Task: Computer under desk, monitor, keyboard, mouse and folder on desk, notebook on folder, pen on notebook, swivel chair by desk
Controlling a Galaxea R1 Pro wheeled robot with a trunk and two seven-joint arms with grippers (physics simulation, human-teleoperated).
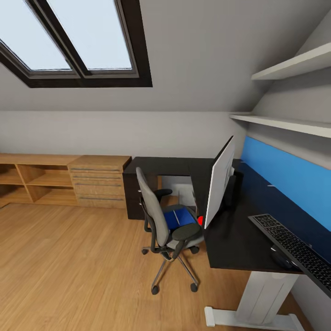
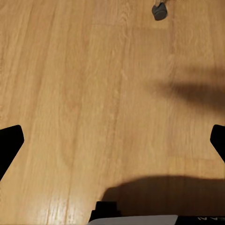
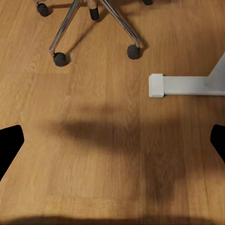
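The swivel chair [image 1: 158, 220] stands on the floor beside the black-topped desk [image 1: 230, 239], with the bright-blue folder [image 1: 178, 217] lying on its seat. The monitor [image 1: 219, 184] stands upright on the desk, its light-grey back toward me. Further right on the desk lies the keyboard [image 1: 294, 248], with the small black mouse [image 1: 281, 257] right beside it. A light-grey boxy shape [image 1: 179, 186] sits under the desk; I cannot tell whether it is the computer. The notebook and the pen are out of view. My left gripper [image 2: 112, 140] and right gripper [image 3: 112, 140] hang open above the floor, holding nothing.
Low wooden cabinets [image 1: 59, 179] line the back wall under the skylights [image 1: 69, 37]. Two wall shelves [image 1: 285, 122] overhang the desk. The chair's chrome base [image 3: 79, 18] and the desk's white foot [image 3: 180, 85] lie just ahead of my right gripper. A castor [image 2: 159, 10] lies ahead of my left gripper.
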